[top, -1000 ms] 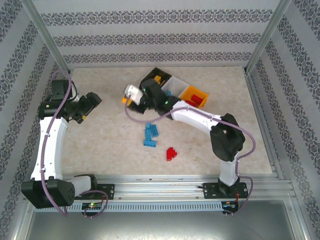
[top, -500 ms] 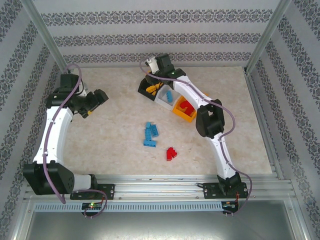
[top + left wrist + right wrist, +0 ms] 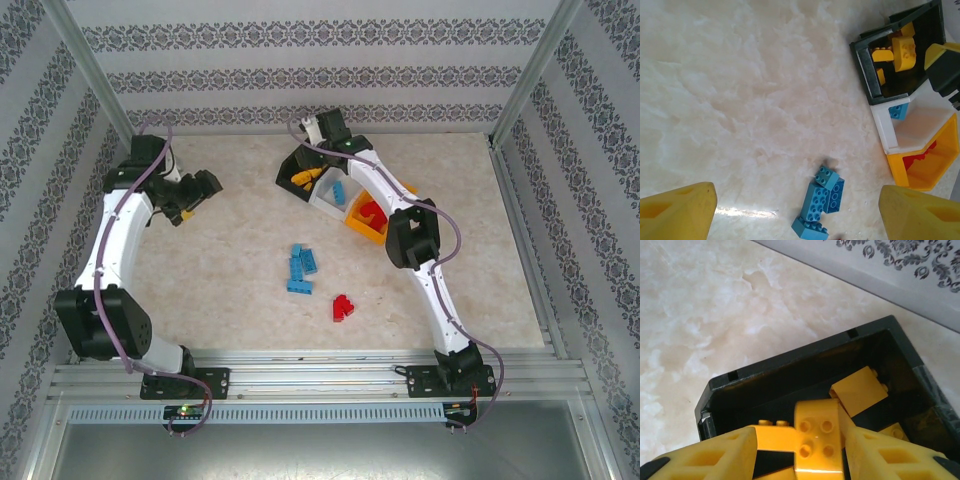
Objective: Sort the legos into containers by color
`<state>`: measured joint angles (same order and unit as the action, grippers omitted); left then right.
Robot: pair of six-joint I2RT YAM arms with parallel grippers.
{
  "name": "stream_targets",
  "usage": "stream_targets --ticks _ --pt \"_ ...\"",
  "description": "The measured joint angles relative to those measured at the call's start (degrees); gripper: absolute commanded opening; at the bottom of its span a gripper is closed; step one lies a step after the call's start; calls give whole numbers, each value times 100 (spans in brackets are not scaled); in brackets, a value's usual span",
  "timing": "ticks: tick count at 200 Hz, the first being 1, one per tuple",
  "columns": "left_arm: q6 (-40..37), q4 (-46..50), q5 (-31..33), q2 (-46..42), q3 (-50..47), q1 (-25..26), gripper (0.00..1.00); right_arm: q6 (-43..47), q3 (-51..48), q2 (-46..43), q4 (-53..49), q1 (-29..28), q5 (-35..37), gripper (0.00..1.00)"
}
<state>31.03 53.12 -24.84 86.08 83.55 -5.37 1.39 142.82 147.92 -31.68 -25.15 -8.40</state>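
Three joined bins [image 3: 880,125]; perhaps four blue legos [image 3: 821,202], two red legos [image 3: 344,307] loose.

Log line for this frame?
right hand: over black bin, yellow lego between fingers, grip unclear | left hand: open, empty | loose: blue legos, red legos

— Any room on the desk [image 3: 200,290]?
— Left half's bare, right edge too. Blue legos [image 3: 302,268] and two red ones [image 3: 344,307] clutter the middle; the right arm [image 3: 375,182] lies across the bins [image 3: 367,233].
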Motion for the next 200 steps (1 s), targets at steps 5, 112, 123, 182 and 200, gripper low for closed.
stream_targets --ticks 5,112,123,182,200 --pt "-15 2 2 61 44 42 85 0 2 0 13 15 -9 52" --pt "-592 208 334 1906 699 2267 87 -575 -4315 -4035 -297 199 -664 50" --pt "-564 186 343 1910 529 2402 87 -579 -5058 -4588 -444 157 -798 51" --pt "-42 -155 256 1902 -243 2439 87 -452 -7796 -5873 -1464 -979 -903 51" --pt "35 -258 240 1897 -243 2439 87 -485 -8220 -6081 -1506 -1209 -905 50"
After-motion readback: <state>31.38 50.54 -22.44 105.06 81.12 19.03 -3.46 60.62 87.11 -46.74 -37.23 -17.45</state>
